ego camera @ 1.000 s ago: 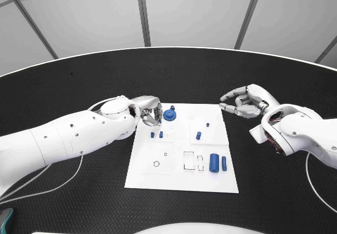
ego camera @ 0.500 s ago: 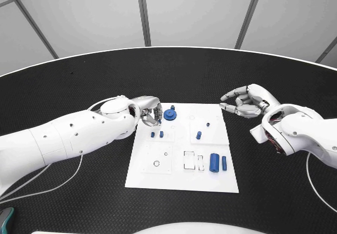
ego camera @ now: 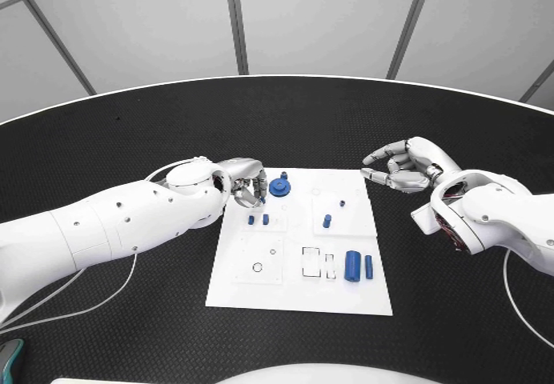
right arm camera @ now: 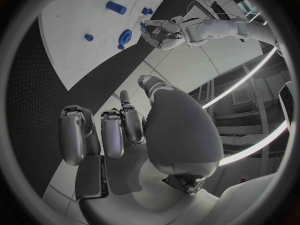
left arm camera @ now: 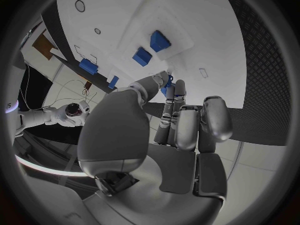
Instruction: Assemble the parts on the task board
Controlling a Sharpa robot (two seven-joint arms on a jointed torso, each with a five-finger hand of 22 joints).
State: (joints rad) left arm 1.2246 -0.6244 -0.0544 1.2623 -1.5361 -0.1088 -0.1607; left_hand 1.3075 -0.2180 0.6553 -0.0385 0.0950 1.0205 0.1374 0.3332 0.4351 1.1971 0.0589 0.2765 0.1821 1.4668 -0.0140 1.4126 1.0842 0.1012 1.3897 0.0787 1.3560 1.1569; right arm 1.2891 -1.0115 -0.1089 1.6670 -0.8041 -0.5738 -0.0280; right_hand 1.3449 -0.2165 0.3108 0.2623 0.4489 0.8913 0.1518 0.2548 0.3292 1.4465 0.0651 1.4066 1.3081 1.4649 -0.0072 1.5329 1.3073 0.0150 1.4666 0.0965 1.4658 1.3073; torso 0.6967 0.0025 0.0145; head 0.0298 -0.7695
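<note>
At the far left corner of the white rectangular task board (ego camera: 298, 240), the left hand (ego camera: 240, 181) pinches the small blue peg beside the round blue knob in its fingers. You should press straight down. The right hand (ego camera: 402, 166) hovers curled, holding nothing.

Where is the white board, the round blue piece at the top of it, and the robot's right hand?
task board (ego camera: 347, 300), head view, bare near part of the plate.
round blue piece (ego camera: 279, 189), head view, its top face.
right hand (ego camera: 399, 166), head view, middle of the curled fingers.
</note>
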